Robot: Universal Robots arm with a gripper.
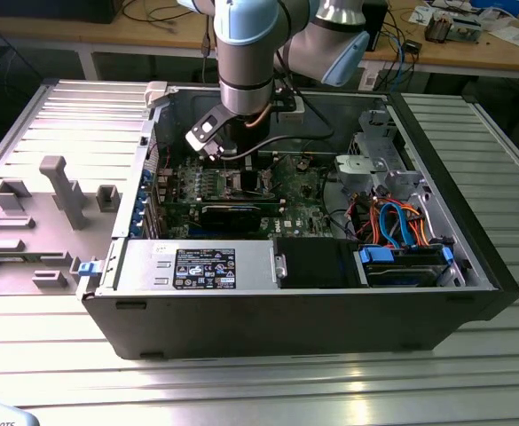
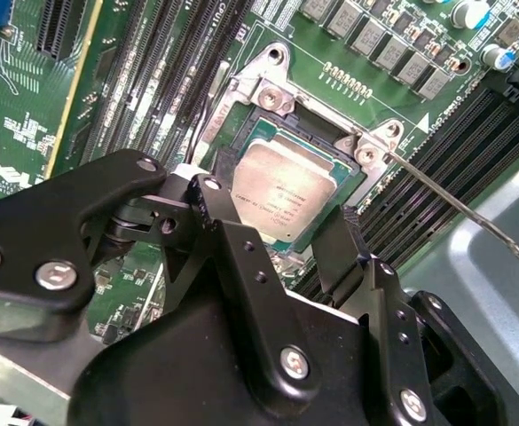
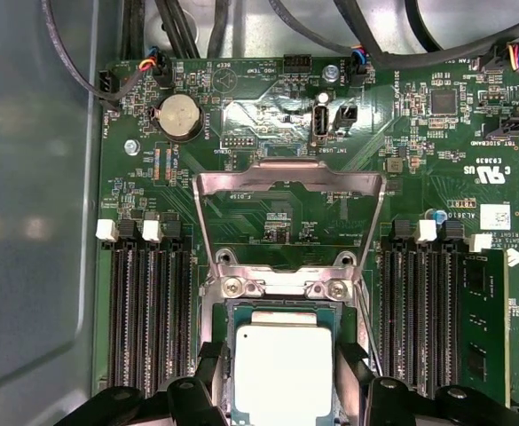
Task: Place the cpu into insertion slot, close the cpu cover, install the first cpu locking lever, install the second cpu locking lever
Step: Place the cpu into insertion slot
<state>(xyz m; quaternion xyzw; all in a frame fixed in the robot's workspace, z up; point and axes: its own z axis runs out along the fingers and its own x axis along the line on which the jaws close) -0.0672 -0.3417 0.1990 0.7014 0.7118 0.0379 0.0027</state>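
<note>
**Item: the cpu** [image 3: 284,368]. Flat square chip with a dull silver lid on a green substrate. It lies level within the insertion slot [image 3: 277,286], whose silver rim frames it. In the exterior view, chip and slot sit mid-board, toward the far side of the computer case [image 1: 472,257].

**Holder: gripper** [image 2: 286,199]. Its jaws are parted by the chip's width. The black fingertips [image 2: 346,229] bear on two opposite edges of the substrate, so it appears to grip the chip.

**Adjacent parts:** The cpu cover [image 3: 290,175] is swung up and open, a silver frame standing clear of the slot. One locking lever [image 2: 472,211] is a thin wire rod, raised and unlatched. Memory slots [image 3: 148,311] flank the socket on both sides of the motherboard [image 3: 401,133].

**Handling, judged:**
- Light, rigid and smooth-lidded.
- Fragile at the underside contacts and at the socket pins.
- Best held by opposite substrate edges, as here.
- Keep it flat, never pressed or slid sideways.
- The cover looks thin and springy, so it should be handled by its free edge.
</note>
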